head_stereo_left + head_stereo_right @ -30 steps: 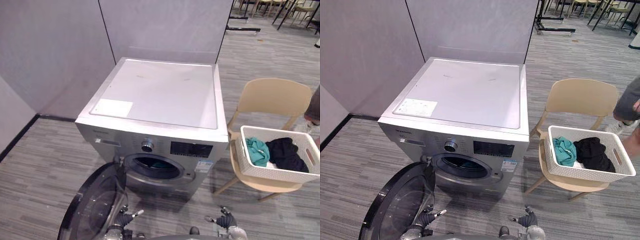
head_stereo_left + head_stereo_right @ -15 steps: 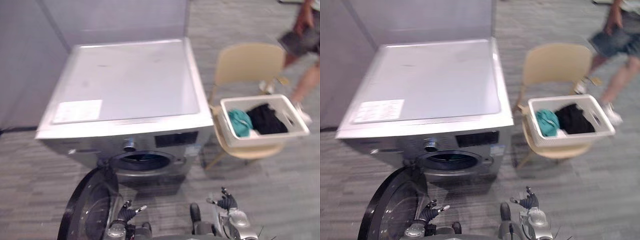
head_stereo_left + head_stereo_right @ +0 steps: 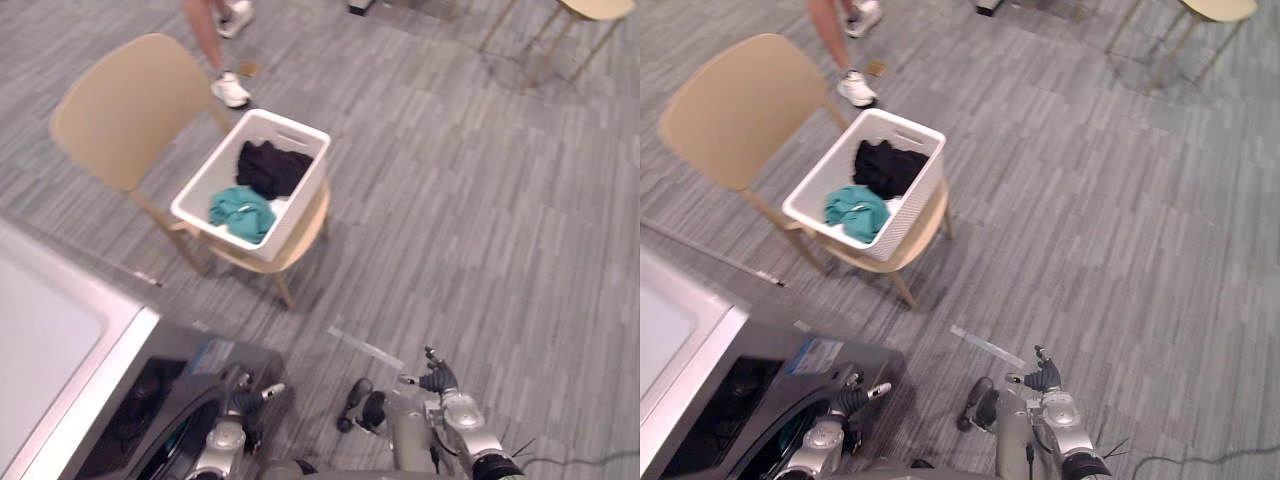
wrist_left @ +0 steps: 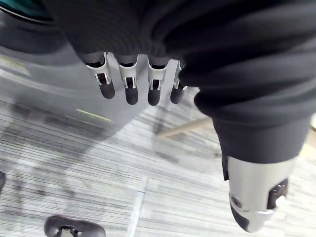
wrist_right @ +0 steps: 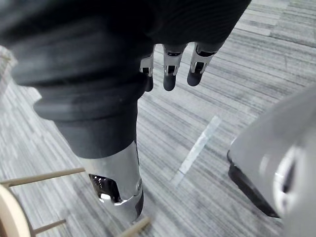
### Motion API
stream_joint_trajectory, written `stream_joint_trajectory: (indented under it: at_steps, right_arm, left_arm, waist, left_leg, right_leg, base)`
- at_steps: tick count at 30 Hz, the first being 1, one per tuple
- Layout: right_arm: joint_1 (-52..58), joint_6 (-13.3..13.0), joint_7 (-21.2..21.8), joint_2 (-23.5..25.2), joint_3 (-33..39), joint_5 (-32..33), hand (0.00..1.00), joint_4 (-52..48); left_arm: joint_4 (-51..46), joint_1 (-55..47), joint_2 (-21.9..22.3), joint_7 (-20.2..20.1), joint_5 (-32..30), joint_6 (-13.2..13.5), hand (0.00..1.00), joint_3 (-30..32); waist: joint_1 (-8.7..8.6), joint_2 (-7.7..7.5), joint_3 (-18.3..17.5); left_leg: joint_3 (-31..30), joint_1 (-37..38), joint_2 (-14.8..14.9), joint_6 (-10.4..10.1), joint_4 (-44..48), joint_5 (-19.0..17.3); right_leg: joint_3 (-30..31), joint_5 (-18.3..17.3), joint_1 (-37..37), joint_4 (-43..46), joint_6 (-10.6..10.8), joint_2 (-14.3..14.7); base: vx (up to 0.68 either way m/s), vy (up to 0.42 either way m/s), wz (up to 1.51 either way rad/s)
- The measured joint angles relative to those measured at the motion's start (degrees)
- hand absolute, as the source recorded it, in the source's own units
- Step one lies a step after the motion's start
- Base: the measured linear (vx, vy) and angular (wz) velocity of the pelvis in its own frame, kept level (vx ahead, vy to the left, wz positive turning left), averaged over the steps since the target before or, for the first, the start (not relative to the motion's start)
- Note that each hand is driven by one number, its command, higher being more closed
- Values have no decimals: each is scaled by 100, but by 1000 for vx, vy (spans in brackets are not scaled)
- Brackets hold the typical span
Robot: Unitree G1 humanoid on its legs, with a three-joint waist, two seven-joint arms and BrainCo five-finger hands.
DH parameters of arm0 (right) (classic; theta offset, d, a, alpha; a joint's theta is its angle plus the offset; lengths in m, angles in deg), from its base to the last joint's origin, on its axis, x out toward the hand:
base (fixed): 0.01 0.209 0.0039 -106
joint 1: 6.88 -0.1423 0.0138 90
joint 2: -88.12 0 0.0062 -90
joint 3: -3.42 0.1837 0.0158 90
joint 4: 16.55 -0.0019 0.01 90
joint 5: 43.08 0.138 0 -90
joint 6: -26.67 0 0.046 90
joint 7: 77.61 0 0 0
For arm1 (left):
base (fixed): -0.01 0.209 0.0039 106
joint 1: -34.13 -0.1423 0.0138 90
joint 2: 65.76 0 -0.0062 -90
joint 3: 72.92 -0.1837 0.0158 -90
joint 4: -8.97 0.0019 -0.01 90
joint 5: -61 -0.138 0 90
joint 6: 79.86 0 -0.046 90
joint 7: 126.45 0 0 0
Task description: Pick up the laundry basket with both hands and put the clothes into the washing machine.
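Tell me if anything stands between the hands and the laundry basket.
Nothing visible does. The basket sits on a chair; between it and the open left hand and right hand lies floor with one flat strip of tape.

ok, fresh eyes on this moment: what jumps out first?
The white basket on the tan chair, upper left in the head views, with a black garment and a teal garment inside. The washing machine sits in the lower left corner. The left hand and right hand hang open near the bottom edge, well short of the basket. A person's shoe shows beyond the chair.
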Motion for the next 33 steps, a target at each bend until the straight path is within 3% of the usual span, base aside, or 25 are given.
stream_joint_trajectory:
  at_steps: [1,2,4,6,7,8,9,10,12,14,15,16,17,20,21,22,23,24,25,26,28,29,30,31,33]
  right_arm:
    - [-92,-8,-4,9,-41,3,0,1]
    - [-156,-38,-15,2,-25,7,0,48]
    - [-199,-51,-19,9,27,49,0,176]
    - [-234,-51,-22,-9,165,126,0,215]
    - [-283,-51,-27,-10,213,192,0,223]
    - [-323,-53,-26,-5,216,211,0,230]
    - [-390,-55,-35,4,192,217,0,255]
    - [-423,-56,-36,34,167,217,0,258]
    - [-568,-81,-25,162,172,208,0,347]
    - [-596,-74,-21,279,204,204,0,357]
    - [-581,-76,-16,291,186,193,0,384]
    - [-573,-82,-15,288,144,192,0,393]
    - [-576,-121,-9,285,110,154,0,388]
    - [-591,-156,11,230,71,90,0,357]
    - [-559,-157,13,178,56,87,0,309]
    - [-474,-163,9,110,-4,89,0,212]
    - [-370,-164,11,51,-11,90,0,193]
    - [-283,-154,-6,36,-2,89,0,192]
    - [6,-147,-34,86,72,98,0,132]
    - [-97,-85,-34,-30,153,103,0,228]
    - [-89,-106,-53,5,157,105,0,-6]
    - [-74,-156,-71,13,153,105,0,-88]
    - [-2,-213,-128,17,153,105,0,-276]
    - [74,-264,-139,90,143,105,0,-275]
    - [69,-319,-149,147,139,98,0,-275]
  left_arm:
    - [-43,-38,51,0,2,-3,0,-8]
    - [-67,-35,81,0,6,-2,0,-83]
    - [-144,-23,111,7,50,10,0,-222]
    - [-271,3,144,17,63,56,0,-243]
    - [-311,18,179,17,82,92,0,-242]
    - [-345,19,175,12,96,102,0,-239]
    - [-381,24,154,25,98,112,0,-252]
    - [-389,26,145,26,97,112,0,-270]
    - [-388,112,144,32,99,109,0,-276]
    - [-333,59,149,29,98,76,0,-426]
    - [-337,26,148,29,95,68,0,-527]
    - [-346,43,147,33,94,67,0,-585]
    - [-366,109,100,35,91,69,0,-622]
    - [-378,155,68,29,92,68,0,-619]
    - [-358,200,140,40,93,54,0,-615]
    - [-333,284,222,53,93,48,0,-616]
    - [-288,409,278,65,93,48,0,-636]
    - [-281,468,279,79,89,46,0,-678]
    - [-257,547,289,80,79,34,0,-902]
    - [-187,633,555,131,76,-10,0,-844]
    - [-186,587,656,141,87,5,0,-834]
    - [-182,576,658,140,86,3,0,-849]
    - [-203,548,668,144,92,5,0,-848]
    - [-294,401,590,161,104,7,0,-889]
    - [-386,197,477,236,110,37,0,-964]
  waist:
    - [52,-41,69]
    - [104,-152,142]
    - [223,-225,181]
    - [304,-247,196]
    - [311,-257,203]
    - [326,-279,214]
    - [453,-351,198]
    - [487,-415,156]
    - [477,-458,166]
    - [534,-480,180]
    - [552,-447,191]
    - [539,-441,186]
    - [507,-438,185]
    - [437,-343,222]
    - [443,-218,239]
    - [426,-197,232]
    - [382,-251,188]
    - [285,-275,173]
    - [240,-419,180]
    - [457,4,200]
    - [446,44,133]
    - [441,56,124]
    - [486,61,99]
    - [612,-86,-80]
    - [696,-262,-300]
  left_leg:
    - [-997,-554,-154,-10,744,-50]
    - [-1810,-946,-624,-67,869,-46]
    - [-2460,-1450,-1154,-77,472,-41]
    - [-2573,-1954,-1427,-108,-423,-10]
    - [-2667,-2233,-1700,-340,-1530,221]
    - [-2716,-2261,-1823,-263,-2008,635]
    - [-2822,-2129,-2056,24,-2409,1361]
    - [-2838,-2124,-2134,259,-2418,1338]
    - [-2884,-2018,-2145,606,-2051,1112]
    - [-2886,-1424,-2250,616,-2315,1106]
    - [-3013,-796,-2346,677,-2708,1068]
    - [-3213,-342,-2402,705,-3002,1050]
    - [-3530,2,-2403,705,-3225,1051]
    - [-4249,260,-2214,705,-3311,1050]
    - [-4591,244,-2125,702,-3271,1049]
    - [-5022,93,-2108,684,-3093,1038]
    - [-5470,-103,-2179,535,-2831,960]
    - [-5792,-234,-2260,326,-2639,849]
    - [-6234,-239,-2500,-340,-2318,401]
    - [-6424,-323,-2184,-469,-2165,297]
    - [-6688,-546,-2182,-688,-2495,425]
    - [-6750,-632,-2211,-733,-2615,497]
    - [-6701,-841,-2284,-614,-2932,935]
    - [-6411,-930,-2274,-488,-3036,1099]
    - [-5896,-1062,-2218,-451,-3390,1447]
  right_leg:
    - [259,4,287,-232,-32,186]
    - [491,8,595,-432,-33,208]
    - [785,89,1124,-917,105,260]
    - [974,181,1523,-1403,259,281]
    - [1051,281,1834,-1817,437,277]
    - [1082,323,1977,-2005,531,272]
    - [1248,401,2167,-2229,664,202]
    - [1318,397,2172,-2234,704,126]
    - [1378,334,1989,-1385,880,-128]
    - [1258,630,1586,349,941,-501]
    - [1074,587,1234,1760,767,-869]
    - [839,431,1081,2488,599,-1107]
    - [575,258,886,2707,574,-1187]
    - [657,-62,342,1716,561,-784]
    - [990,-19,94,1011,610,-470]
    - [1652,196,-202,235,797,-201]
    - [2498,679,-273,-773,1035,-2]
    - [3081,1094,-154,-1554,1193,-16]
    - [3580,2157,137,-2240,1323,-371]
    - [3356,2177,171,-1904,1135,-98]
    - [2716,1803,442,-1750,1001,-215]
    - [2505,1766,544,-1758,959,-242]
    - [2087,1647,802,-1771,939,-249]
    - [1764,1443,980,-1847,927,-253]
    - [1254,1345,1114,-2080,940,-442]
  base:
    - [369,-97,-117]
    - [369,-59,-117]
    - [433,-6,-82]
    - [504,33,-47]
    - [367,54,-21]
    - [474,94,-47]
    - [386,108,-52]
    - [626,222,-39]
    - [588,247,-5]
    - [505,195,2]
    - [504,133,40]
    - [698,93,89]
    - [499,-1,96]
    - [443,-97,102]
    - [395,-198,126]
    - [484,-298,176]
    - [415,-301,207]
    - [494,-396,288]
    - [436,-327,230]
    - [402,-300,194]
    - [222,-237,141]
    - [200,-243,192]
    - [164,-190,184]
    - [154,-208,177]
    - [118,-129,159]
